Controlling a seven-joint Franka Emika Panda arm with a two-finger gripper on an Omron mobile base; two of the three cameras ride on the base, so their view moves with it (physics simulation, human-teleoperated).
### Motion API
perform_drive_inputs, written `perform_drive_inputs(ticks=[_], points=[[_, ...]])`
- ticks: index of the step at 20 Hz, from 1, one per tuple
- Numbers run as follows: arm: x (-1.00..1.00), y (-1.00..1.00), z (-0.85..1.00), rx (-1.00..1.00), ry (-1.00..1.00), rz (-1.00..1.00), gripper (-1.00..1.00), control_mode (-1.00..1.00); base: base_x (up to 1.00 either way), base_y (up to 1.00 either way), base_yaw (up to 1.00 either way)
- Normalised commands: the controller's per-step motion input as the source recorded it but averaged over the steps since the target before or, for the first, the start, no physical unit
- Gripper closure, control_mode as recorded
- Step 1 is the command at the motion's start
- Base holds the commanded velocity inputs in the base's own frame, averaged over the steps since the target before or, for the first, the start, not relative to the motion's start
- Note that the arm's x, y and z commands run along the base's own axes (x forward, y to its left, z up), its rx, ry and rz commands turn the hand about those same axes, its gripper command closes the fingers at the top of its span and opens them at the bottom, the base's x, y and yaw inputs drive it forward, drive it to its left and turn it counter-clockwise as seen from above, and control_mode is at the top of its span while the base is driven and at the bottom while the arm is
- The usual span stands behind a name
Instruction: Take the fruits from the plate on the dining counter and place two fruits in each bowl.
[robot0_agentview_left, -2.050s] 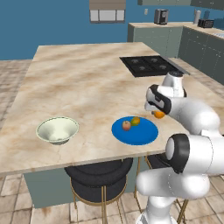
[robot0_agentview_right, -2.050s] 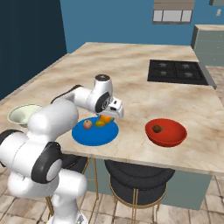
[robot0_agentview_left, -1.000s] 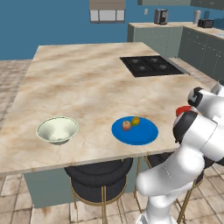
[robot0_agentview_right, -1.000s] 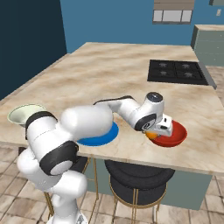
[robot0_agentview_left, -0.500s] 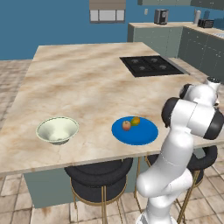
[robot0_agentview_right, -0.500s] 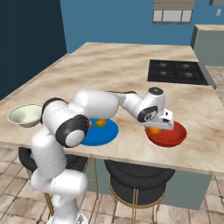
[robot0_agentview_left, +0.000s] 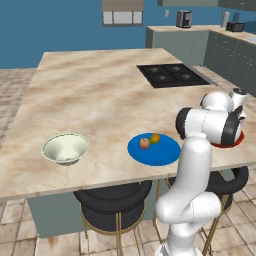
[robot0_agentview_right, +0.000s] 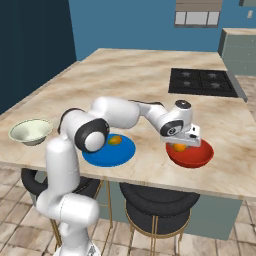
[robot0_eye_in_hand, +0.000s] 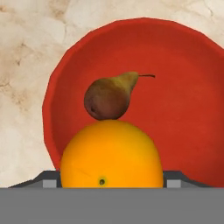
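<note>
Glowing round orange (robot0_eye_in_hand: 111, 154), dimpled navel

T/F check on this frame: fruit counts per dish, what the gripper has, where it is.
1. The gripper holds the orange over the red bowl. True.
2. A brown pear already lies in the red bowl. True.
3. The blue plate has no fruit left. False: an apple and a green-yellow fruit are on it.
4. The pale bowl holds two fruits. False: it has none in it.
5. The orange rests on the bottom of the red bowl. False: it sits between the fingers, above the bowl.
</note>
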Motion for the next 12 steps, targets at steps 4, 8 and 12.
perform_drive_inputs(ticks=[4, 8, 12], points=[[0.04, -0.25, -0.04, 0.0, 0.0, 0.01, 1.0, -1.0, 0.0, 0.0, 0.0], [0.01, 0.0, -0.28, 0.0, 0.0, 0.0, 1.0, -1.0, 0.0, 0.0, 0.0], [0.0, 0.0, -0.35, 0.0, 0.0, 0.0, 1.0, -1.0, 0.0, 0.0, 0.0]])
